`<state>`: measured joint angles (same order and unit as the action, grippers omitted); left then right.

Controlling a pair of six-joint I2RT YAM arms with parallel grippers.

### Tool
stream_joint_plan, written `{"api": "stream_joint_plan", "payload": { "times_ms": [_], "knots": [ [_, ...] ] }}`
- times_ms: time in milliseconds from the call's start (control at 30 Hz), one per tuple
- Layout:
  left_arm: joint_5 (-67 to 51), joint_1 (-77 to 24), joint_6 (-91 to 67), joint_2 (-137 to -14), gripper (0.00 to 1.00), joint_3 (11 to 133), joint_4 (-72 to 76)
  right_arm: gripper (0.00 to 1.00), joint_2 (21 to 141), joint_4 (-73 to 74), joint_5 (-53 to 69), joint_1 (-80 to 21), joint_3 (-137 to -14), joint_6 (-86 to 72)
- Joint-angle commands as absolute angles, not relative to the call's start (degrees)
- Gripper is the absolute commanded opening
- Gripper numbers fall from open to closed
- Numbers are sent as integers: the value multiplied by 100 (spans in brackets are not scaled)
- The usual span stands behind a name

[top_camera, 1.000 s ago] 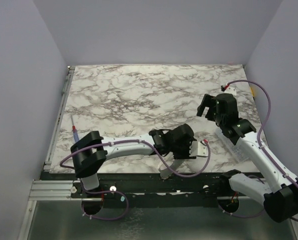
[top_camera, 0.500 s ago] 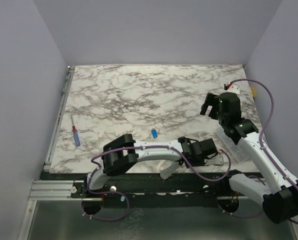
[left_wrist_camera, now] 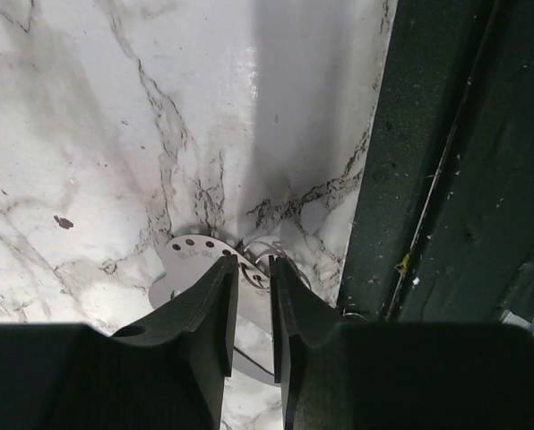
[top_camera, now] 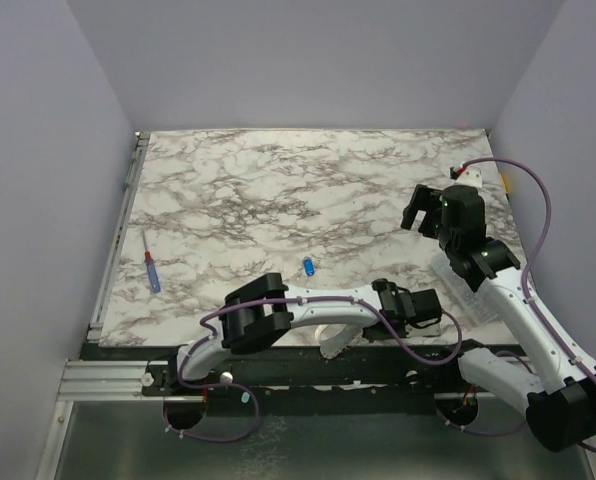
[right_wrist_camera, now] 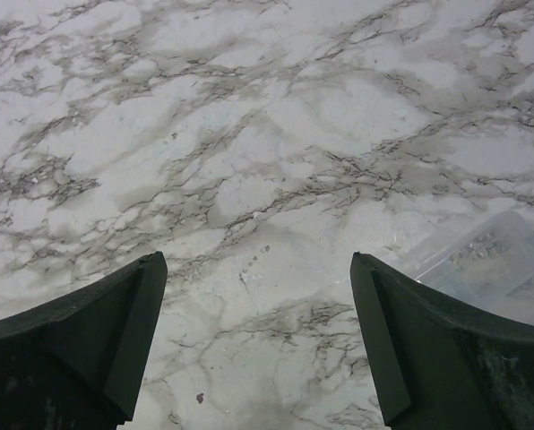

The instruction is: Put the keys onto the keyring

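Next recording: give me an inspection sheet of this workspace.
Surface: veined marble table.
Job's things: blue-headed key lying alone mid-table; perforated silvery key and wire loop at the near edge.
Clutter: screwdriver at left; clear plastic packet at right.
Grippers: left gripper jaws narrow over the silvery key, grip unclear; right gripper open, holding nothing.
Cables: purple cables along both arms.
Surroundings: plain lilac walls.

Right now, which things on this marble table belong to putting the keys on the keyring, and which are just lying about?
Job: small blue-headed metal key; flat silvery perforated metal pieces, likely keys, at the left end effector.
Lying about: blue-and-red-handled screwdriver; clear plastic packet, contents unclear.
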<state>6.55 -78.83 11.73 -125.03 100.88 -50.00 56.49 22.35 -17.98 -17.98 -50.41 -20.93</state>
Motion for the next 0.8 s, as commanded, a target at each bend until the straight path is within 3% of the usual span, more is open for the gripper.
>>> {"api": "stream_joint_plan", "payload": {
  "times_ms": [0,167,767],
  "knots": [
    [669,-7995,946,-12623,27,10533,-5394,94,5577,2117,-1659,-1775,-5040,-2051],
    [709,-8052,795,-12880,33,11024,-5799,94,5547,2109,-1610,-1769,-5036,-2051],
    [1199,-8108,699,-13422,30,11065,-6171,94,5538,2057,-1416,-1775,-5009,-2039]
  ]
}}
